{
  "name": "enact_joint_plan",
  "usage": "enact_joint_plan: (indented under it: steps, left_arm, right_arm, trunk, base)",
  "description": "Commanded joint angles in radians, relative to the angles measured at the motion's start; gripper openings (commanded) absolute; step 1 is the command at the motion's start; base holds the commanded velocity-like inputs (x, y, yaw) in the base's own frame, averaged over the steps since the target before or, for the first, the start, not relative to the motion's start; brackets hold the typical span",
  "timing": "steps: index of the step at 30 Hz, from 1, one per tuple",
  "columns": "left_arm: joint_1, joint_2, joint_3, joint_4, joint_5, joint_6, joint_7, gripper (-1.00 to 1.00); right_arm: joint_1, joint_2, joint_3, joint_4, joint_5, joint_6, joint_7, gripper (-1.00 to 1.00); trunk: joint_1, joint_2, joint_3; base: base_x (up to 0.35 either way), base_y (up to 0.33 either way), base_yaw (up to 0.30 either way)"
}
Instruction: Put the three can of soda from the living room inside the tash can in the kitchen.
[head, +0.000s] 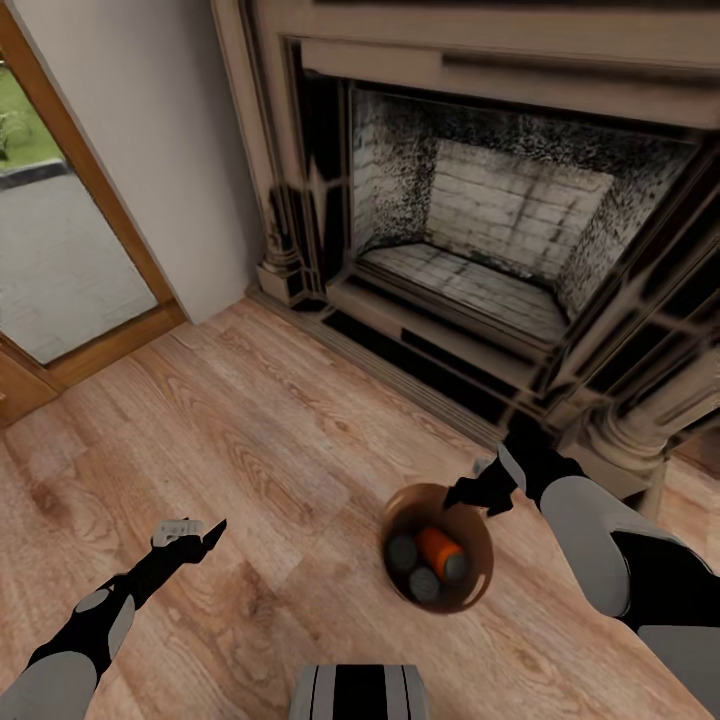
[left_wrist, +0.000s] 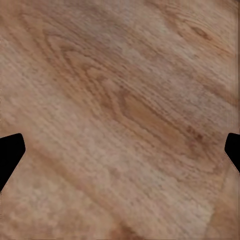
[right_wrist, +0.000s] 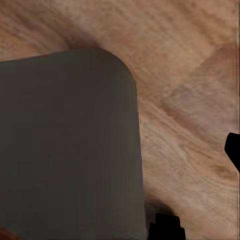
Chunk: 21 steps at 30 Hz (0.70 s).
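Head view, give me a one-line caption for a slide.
Before the fireplace, the right gripper is open at the rim of a brown trash can holding three soda cans.

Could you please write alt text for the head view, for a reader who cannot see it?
A copper-brown trash can stands on the plank floor before a dark ornate fireplace, with three soda cans inside it. The right gripper is at its rim; the left gripper is open above bare floor.
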Motion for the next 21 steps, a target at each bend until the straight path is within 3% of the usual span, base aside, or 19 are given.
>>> enact_joint_plan:
  steps: [1,21]
  left_arm:
    - [0.000,0.000,0.000,0.000,0.000,0.000,0.000,1.00]
    - [0.000,0.000,0.000,0.000,-0.001,0.000,0.000,1.00]
  right_arm:
    - [0.000,0.000,0.000,-0.001,0.001,0.000,-0.002,1.00]
    - [0.001,0.001,0.004,-0.001,0.003,0.000,-0.003,1.00]
  trunk:
    - [0.000,0.000,0.004]
    - [-0.009,0.005,0.081]
  base:
    - [0.000,0.000,0.000]
    - [0.000,0.000,0.000]
